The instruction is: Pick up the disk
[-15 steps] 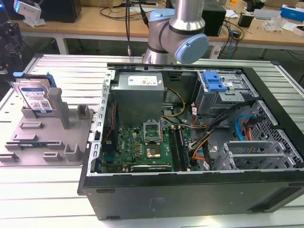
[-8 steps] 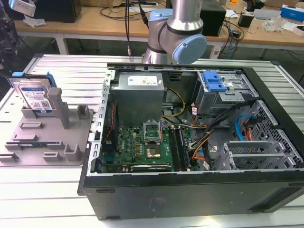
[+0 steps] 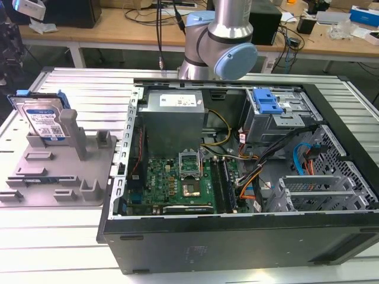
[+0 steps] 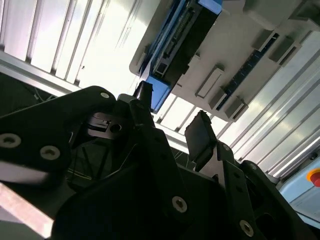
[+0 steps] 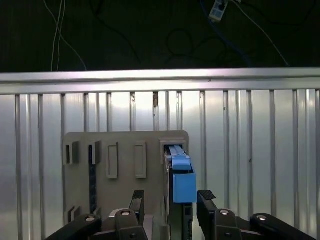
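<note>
Gripper [image 5: 172, 198] jaws spread, disk [image 3: 41, 116] on end, long axis upright

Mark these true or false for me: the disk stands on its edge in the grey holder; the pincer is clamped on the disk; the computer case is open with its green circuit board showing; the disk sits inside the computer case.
1. The disk stands on its edge in the grey holder. True.
2. The pincer is clamped on the disk. False: in both wrist views its fingers are spread apart with nothing held, and the disk is not touched.
3. The computer case is open with its green circuit board showing. True.
4. The disk sits inside the computer case. False: it is in the holder outside the case, towards the exterior view's left.
</note>
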Robot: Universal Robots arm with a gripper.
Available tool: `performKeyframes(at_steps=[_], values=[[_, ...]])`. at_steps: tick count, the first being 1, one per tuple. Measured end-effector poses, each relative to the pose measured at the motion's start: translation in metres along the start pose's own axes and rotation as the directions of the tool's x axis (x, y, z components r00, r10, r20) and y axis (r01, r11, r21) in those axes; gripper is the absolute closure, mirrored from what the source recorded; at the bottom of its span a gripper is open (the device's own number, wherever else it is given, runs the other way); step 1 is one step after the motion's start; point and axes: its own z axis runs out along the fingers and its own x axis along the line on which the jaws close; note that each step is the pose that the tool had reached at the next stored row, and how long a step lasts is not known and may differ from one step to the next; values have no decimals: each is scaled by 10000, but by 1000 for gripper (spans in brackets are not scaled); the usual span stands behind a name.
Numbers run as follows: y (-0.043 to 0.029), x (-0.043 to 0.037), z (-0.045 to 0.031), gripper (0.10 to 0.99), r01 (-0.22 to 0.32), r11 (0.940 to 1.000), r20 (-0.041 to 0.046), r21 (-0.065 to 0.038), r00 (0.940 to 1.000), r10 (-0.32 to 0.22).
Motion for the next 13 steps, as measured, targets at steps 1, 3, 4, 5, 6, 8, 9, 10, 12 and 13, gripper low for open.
performKeyframes(at_steps=[1,3,4,5,6,8,9,10,12,13], values=[[0,-10,1,545,23,10000,0,0,10000,-23],[0,-30,7,545,54,10000,-1,1,10000,-54],[0,-39,13,545,71,10000,-1,2,10000,-71],[0,-49,23,545,88,10000,0,3,10000,-88],[0,-57,33,545,103,9999,-2,4,9999,-103],[-1,-73,65,545,145,9999,-5,2,9999,-145],[0,-76,75,545,156,9999,-5,3,9999,-156],[2,-79,84,545,163,9999,-5,3,9999,-163],[6,-84,123,545,210,9998,-5,5,9998,-210],[7,-85,138,545,228,9997,-6,5,9997,-228]])
